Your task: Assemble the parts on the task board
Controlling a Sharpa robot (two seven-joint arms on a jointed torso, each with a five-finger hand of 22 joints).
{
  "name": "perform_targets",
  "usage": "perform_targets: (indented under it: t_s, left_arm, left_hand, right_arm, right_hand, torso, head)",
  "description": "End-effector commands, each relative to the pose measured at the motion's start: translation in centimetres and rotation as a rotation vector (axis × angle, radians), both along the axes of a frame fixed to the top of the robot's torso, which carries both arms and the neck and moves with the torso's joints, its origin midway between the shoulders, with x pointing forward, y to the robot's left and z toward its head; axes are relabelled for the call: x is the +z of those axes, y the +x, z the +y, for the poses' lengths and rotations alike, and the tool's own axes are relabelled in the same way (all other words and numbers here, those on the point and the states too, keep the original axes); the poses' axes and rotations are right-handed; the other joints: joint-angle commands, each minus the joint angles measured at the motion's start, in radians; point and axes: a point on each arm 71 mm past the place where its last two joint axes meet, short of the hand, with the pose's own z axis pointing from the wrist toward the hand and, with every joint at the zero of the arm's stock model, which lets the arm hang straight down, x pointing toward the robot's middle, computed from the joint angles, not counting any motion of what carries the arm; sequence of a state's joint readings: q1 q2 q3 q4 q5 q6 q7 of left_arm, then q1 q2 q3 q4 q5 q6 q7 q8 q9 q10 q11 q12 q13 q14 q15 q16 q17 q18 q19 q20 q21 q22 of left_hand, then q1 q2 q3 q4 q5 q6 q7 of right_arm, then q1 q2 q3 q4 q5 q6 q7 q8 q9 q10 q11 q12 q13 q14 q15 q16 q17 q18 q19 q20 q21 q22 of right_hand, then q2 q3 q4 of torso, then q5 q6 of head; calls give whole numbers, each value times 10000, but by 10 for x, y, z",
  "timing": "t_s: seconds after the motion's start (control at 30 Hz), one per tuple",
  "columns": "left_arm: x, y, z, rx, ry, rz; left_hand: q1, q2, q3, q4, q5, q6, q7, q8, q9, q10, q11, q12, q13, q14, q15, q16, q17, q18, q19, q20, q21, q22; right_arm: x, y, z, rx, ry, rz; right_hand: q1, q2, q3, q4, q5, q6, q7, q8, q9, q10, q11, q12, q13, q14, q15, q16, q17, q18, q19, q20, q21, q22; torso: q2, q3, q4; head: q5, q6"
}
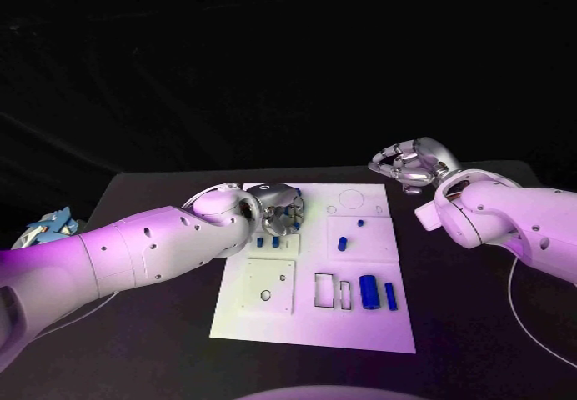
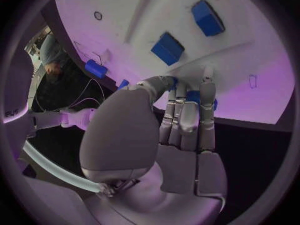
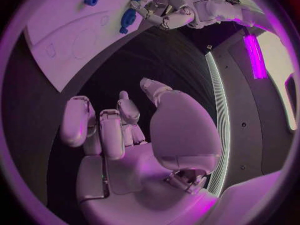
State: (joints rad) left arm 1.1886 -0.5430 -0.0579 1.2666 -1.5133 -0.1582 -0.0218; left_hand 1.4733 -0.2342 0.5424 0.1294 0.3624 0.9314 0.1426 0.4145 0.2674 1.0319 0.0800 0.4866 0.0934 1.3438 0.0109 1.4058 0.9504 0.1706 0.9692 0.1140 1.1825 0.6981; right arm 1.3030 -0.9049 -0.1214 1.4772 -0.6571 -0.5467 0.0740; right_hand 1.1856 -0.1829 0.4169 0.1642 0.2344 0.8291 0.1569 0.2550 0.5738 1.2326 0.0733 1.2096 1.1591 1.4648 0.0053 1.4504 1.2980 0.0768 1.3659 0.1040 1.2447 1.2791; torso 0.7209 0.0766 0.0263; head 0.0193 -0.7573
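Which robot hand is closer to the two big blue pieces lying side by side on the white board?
The left hand. It sits over the task board up-left of the two blue pieces; the right hand hangs off the board's far right corner.

Black table (image 1: pixel 144 187) against dark backdrop; bright light strip (image 3: pixel 217 110) along dark floor, glowing panel (image 3: pixel 254 55) beyond.

Task board (image 1: pixel 361 329) at tabletop (image 1: pixel 157 187) centre; left hand (image 1: pixel 279 210) over its far left corner, right hand (image 1: pixel 413 164) beyond its far right corner; 2 parts (image 1: pixel 378 293) near the right edge.
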Motion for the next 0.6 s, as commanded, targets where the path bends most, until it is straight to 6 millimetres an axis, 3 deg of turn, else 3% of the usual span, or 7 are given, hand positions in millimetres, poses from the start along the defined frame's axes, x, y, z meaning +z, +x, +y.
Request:
perform_targets:
  t_s: [0.03,0.43,0.6]
  left_arm:
    - [5,-2,1,1,-495,-44]
    - [25,-3,27,647,-1330,101]
    - [25,-4,39,869,-1309,441]
  left_hand:
    - [-110,1,18,-71,-34,98,14,-82,7,131,3,-99,7,71,6,54,-3,44,89,-20,69,28]
    - [-266,-48,5,-108,-34,155,49,-200,-16,249,32,-338,-56,151,30,111,99,18,196,-10,144,158]
    - [-306,-64,-8,-109,-38,169,47,-221,-19,272,34,-383,-66,157,34,116,96,20,189,-5,138,145]
  right_arm:
    - [-1,0,1,157,-12,10]
    - [-2,0,-3,55,-42,32]
    - [-2,0,-4,40,-45,35]
  right_hand:
    - [-51,32,-11,73,40,-42,13,33,15,-74,7,-46,13,407,-67,-63,-7,127,-66,-1,-60,-6]
    - [-51,32,-11,73,40,-42,13,33,15,-74,7,-46,13,407,-67,-63,-7,127,-66,-1,-60,-6]
    - [-51,32,-11,73,40,-42,13,33,15,-74,7,-46,13,407,-67,-63,-7,127,-66,-1,-60,-6]
  torso:
    - [-5,-2,-8]
    - [-35,-21,61]
    - [-39,-46,88]
  head:
    - [-4,17]
    - [-52,50]
    - [-91,18]
